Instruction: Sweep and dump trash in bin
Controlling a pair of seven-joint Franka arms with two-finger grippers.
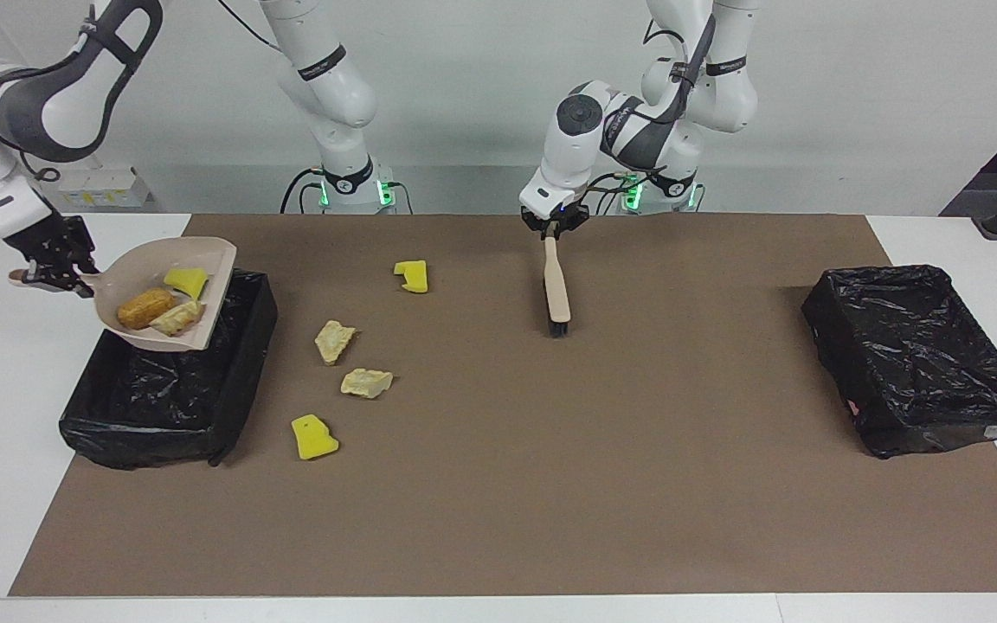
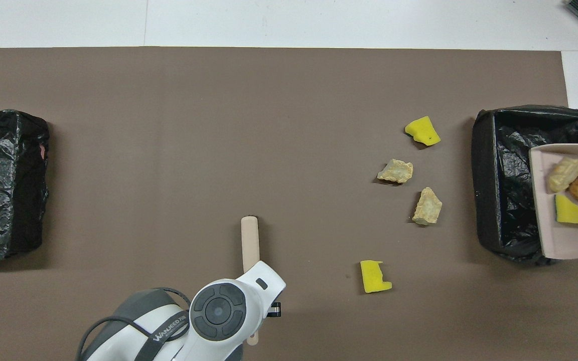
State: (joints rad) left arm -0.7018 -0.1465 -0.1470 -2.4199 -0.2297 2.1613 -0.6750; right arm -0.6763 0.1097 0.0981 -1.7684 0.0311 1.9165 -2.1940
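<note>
Beige dustpan point(image 1: 171, 290), right gripper point(image 1: 55, 268) clamping it, carries trash point(image 1: 161, 305).

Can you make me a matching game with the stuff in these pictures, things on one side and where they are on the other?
Things:
1. orange-brown lump
2. brush
3. dustpan
4. yellow sponge pieces

Places:
A. held by the right hand over a black-lined bin
B. lying on the brown mat
C. in the dustpan
D. held by the left hand, bristles down on the mat

Pairs: 1-C, 2-D, 3-A, 4-B
</note>
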